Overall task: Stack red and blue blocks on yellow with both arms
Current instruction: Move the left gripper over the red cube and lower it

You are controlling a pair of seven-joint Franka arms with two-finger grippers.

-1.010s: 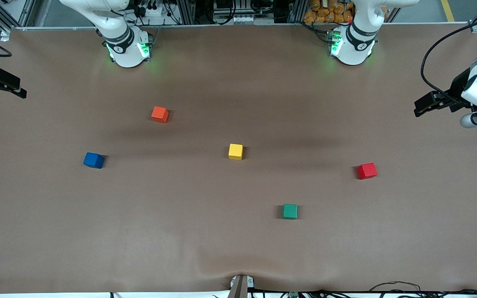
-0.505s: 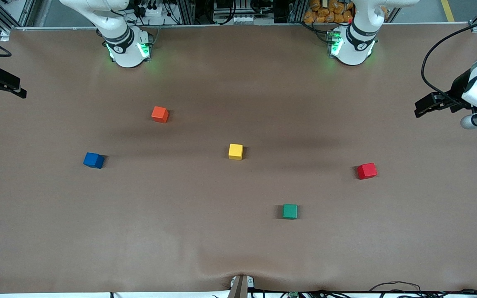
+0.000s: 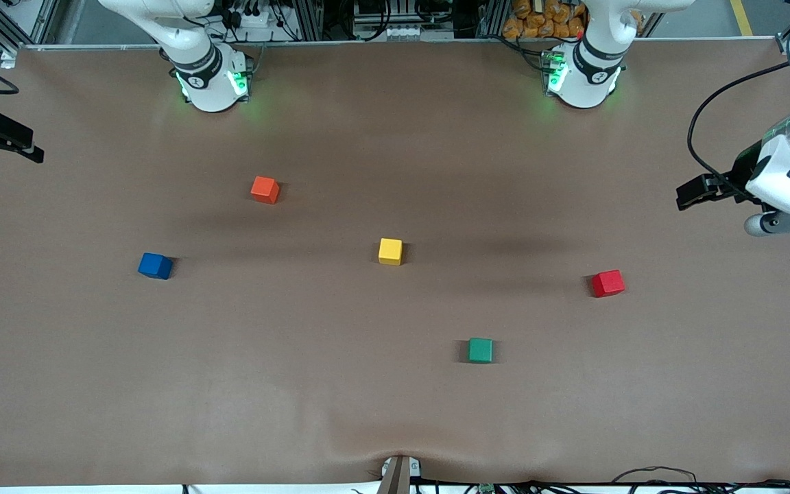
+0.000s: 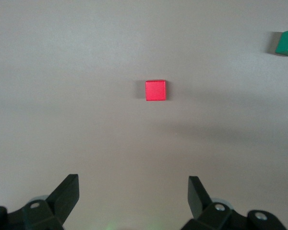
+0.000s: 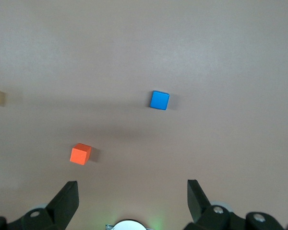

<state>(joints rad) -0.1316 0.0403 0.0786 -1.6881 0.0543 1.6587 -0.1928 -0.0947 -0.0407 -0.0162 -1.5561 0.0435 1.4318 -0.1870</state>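
Brown table [image 3: 340,412] spreads beneath me, cloth wrinkled at edge nearest front camera. Orange-red cube [image 3: 265,190] sits toward my right arm's end. Green cube [image 3: 481,350] sits nearer front camera, toward my left arm's end. Both rest flat, well apart.

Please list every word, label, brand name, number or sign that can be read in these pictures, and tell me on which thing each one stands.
None can be read.
Blue block, red block, yellow block, orange-red cube, green cube: plain faces, no text.
Round marks on the two arm bases: too small to read.
Table: no markings.
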